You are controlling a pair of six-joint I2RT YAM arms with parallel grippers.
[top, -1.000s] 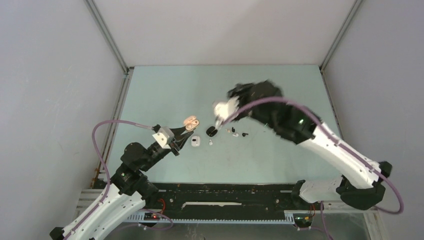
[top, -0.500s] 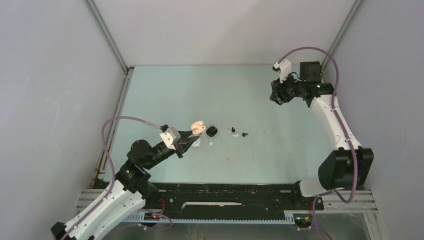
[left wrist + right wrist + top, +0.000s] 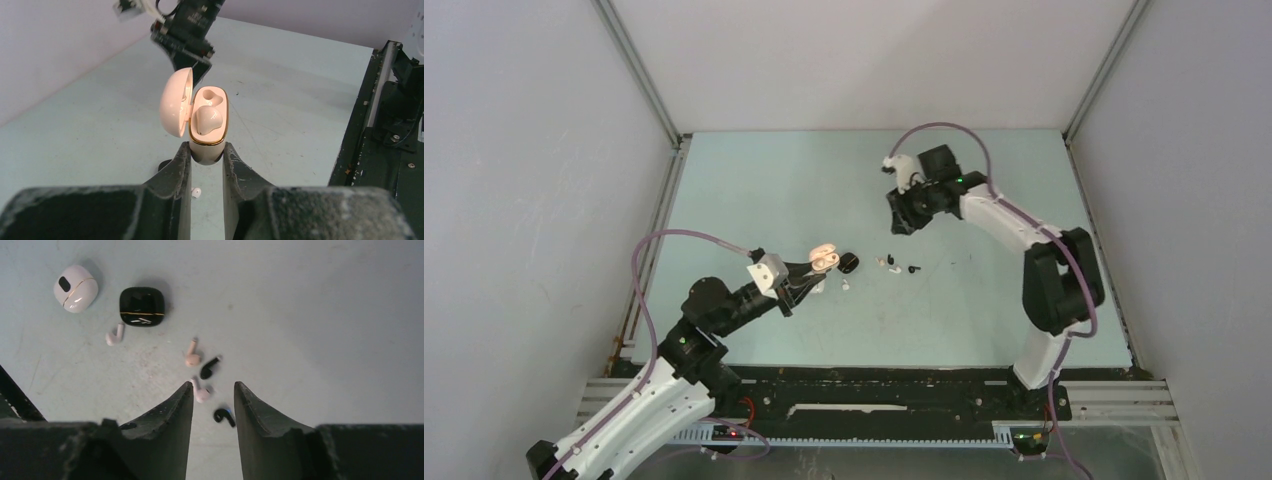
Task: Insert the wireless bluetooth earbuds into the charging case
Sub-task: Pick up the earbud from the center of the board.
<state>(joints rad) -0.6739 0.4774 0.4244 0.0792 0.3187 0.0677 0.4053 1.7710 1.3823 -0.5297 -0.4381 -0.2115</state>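
left end effector (image 3: 206, 148) is clamped shut on the bottom end of the beige charging case (image 3: 206, 155), holding it up off the counter (image 3: 325, 315) with the lid swung open to one side. there's one seated earbud (image 3: 206, 120) in the nearer well, and the empty socket (image 3: 212, 96) next to it is still waiting for its partner.

right end effector (image 3: 213, 390) is part open with nothing in it, hanging above the loose stuff and looking down at it at a slant. right under its tips is a pale earbud (image 3: 201, 394), with a loose beige earbud (image 3: 191, 358) just past that, and two black earbuds (image 3: 209, 368) (image 3: 224, 416) mixed in close. another pale one lies off by the black case (image 3: 142, 306), with the white case (image 3: 76, 288) beside that, both closed.

my guess is the beige one is the match for the open case. these things look tiny, light, hard and glossy, so i'd expect them to skate or pop out sideways under a sloppy pinch. probably best to grab across the fat head end, leaving the stem free to go into the socket. the neighbours are close enough that the fingers could easily knock one away.
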